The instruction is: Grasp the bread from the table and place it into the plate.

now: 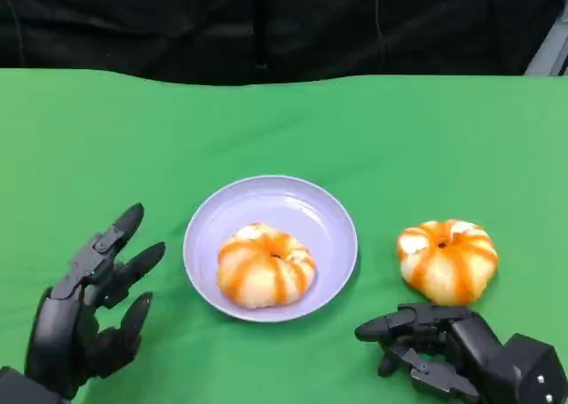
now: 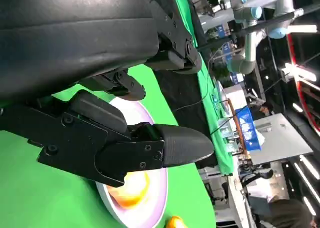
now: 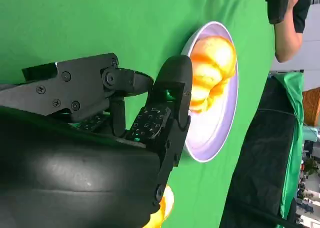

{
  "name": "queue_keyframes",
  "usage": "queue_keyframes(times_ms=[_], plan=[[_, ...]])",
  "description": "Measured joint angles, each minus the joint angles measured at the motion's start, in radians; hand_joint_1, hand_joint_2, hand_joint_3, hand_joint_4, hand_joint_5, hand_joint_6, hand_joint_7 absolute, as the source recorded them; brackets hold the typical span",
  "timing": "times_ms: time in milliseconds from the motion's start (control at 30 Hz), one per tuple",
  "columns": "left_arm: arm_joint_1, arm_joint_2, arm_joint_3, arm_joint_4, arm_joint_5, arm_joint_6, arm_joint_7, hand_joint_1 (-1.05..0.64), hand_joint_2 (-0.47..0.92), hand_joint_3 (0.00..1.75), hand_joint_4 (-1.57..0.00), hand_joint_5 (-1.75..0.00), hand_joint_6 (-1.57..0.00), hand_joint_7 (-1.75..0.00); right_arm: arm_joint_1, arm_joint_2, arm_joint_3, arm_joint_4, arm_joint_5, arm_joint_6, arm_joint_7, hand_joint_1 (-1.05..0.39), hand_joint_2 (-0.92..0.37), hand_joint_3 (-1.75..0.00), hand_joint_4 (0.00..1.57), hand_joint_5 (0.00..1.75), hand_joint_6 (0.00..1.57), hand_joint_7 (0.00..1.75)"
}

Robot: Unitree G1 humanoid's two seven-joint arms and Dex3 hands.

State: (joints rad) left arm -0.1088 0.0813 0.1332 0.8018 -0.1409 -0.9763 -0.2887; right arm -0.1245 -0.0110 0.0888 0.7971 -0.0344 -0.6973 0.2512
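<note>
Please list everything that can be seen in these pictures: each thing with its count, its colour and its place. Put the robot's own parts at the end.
bread: 2, white with orange stripes; one in the plate, one on the table right of the plate
plate: 1, pale purple, middle of the table
table: 1, green cover, dark backdrop behind it
person: 1, dark sleeve, beyond the table in the right wrist view
left hand: 1, black, left of the plate, fingers apart, holds nothing
right hand: 1, black, just in front of the bread on the table, holds nothing
</note>
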Motion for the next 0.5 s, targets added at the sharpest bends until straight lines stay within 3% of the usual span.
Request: queue_keyframes(times_ms=[500], plan=[[-0.001, 0.000, -0.002, 0.013, 0.021, -0.002, 0.000, -0.66, 0.92, 0.49, -0.68, -0.03, -0.42, -0.02, 0.001, 0.000, 0.000, 0.000, 0.001, 0.000, 0.001, -0.06, -0.92, -0.39, 0.77, 1.25, 1.09, 0.38]])
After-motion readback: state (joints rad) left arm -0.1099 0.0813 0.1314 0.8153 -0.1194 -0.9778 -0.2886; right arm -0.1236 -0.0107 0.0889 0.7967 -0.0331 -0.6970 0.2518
